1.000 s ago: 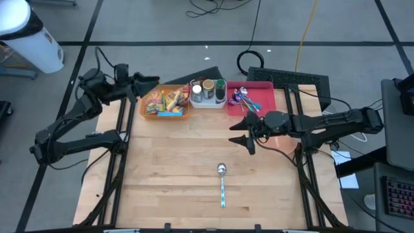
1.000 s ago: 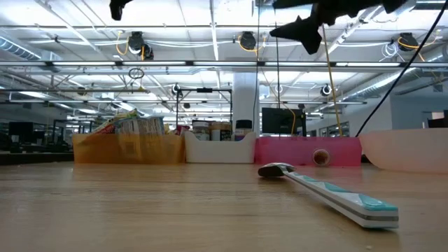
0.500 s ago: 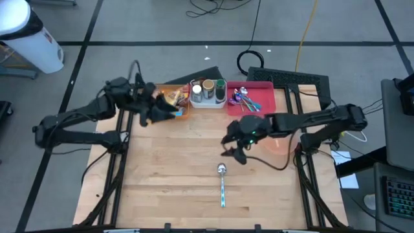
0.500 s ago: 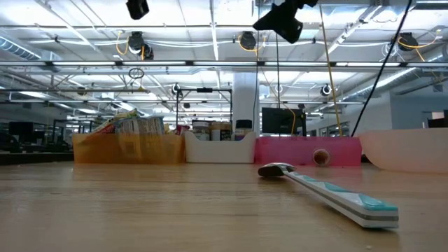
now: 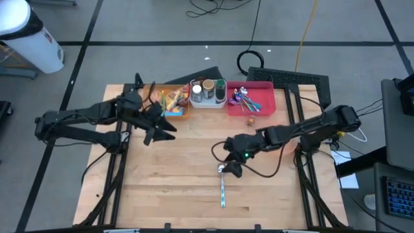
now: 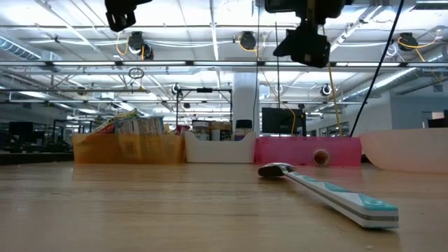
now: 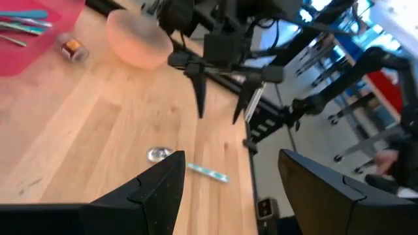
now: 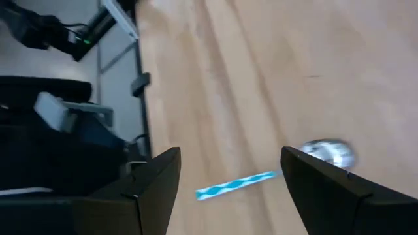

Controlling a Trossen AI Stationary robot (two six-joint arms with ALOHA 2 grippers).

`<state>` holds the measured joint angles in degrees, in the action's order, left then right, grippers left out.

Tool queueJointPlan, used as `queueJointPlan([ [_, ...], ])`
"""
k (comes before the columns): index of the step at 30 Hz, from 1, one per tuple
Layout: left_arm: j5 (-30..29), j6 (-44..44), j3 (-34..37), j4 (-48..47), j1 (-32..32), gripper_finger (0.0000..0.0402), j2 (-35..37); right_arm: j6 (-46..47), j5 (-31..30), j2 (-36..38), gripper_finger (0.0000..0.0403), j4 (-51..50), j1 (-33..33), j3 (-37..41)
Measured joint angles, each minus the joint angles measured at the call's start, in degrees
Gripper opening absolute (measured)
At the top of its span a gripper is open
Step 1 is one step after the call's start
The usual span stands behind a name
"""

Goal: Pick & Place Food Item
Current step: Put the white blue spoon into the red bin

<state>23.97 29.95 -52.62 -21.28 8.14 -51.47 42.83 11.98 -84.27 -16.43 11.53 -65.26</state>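
- Wooden table (image 5: 168,175) carried everything; bins lined up along far edge.
- Orange bin (image 5: 169,103) w/ snack packets (image 5: 169,98) sat at far edge, left of centre; food items were inside, none held by either claw.
- White tray (image 5: 208,98) w/ jars stood next to it, mid far edge.
- Pink tray (image 5: 264,97) w/ utensils was at far edge toward right corner; small brown item (image 5: 250,119) lay at its near edge, type unclear.
- Pale pink bowl (image 7: 136,44) rested by right edge, near pink tray; mostly hidden under right arm in high view.
- Spoon (image 5: 222,184), metal bowl + teal/white handle, lay on bare wood near centre, handle pointing to near edge.
- Left gripper (image 5: 158,126) hovered above table just in front of orange bin, toward left edge; fingers spread apart, nothing between them (wrist view: both fingers (image 7: 157,189) wide, spoon on wood far below seen through gap).
- Right gripper (image 5: 228,160) hung over table centre, directly above spoon's bowl end; fingers parted, empty; seen in left wrist view as two prongs pointing down w/ clear gap.
- Right wrist view: spoon (image 8: 274,168) visible between own fingers (image 8: 153,186), not touched.
- Low view: both grippers up high, well clear of tabletop; spoon (image 6: 329,192) flat on wood in foreground.
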Motion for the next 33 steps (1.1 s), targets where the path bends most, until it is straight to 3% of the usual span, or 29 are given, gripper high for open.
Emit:
queueJointPlan([
  [7, -8.32, 1.95, 0.11, -0.92, -7.99, 0.025, -3.3, 9.81, -3.18, 0.04, 0.0256, 10.9, 5.86, 8.58],
  [16, -17.67, 11.11, 0.0, 12.33, -17.48, 0.025, -9.21, 25.95, -16.83, 0.02, 0.0253, 29.19, 10.71, 20.43],
  [21, -22.06, 15.96, 0.0, 18.73, -21.73, 0.025, -12.98, 27.61, -21.92, -0.38, 0.0237, 30.28, 11.73, 21.44],
  [33, -27.01, 21.34, 0.02, 24.88, -27.74, 0.025, -19.53, 28.52, -21.16, -9.4, 0.0206, 37.38, 15.64, 21.42],
])
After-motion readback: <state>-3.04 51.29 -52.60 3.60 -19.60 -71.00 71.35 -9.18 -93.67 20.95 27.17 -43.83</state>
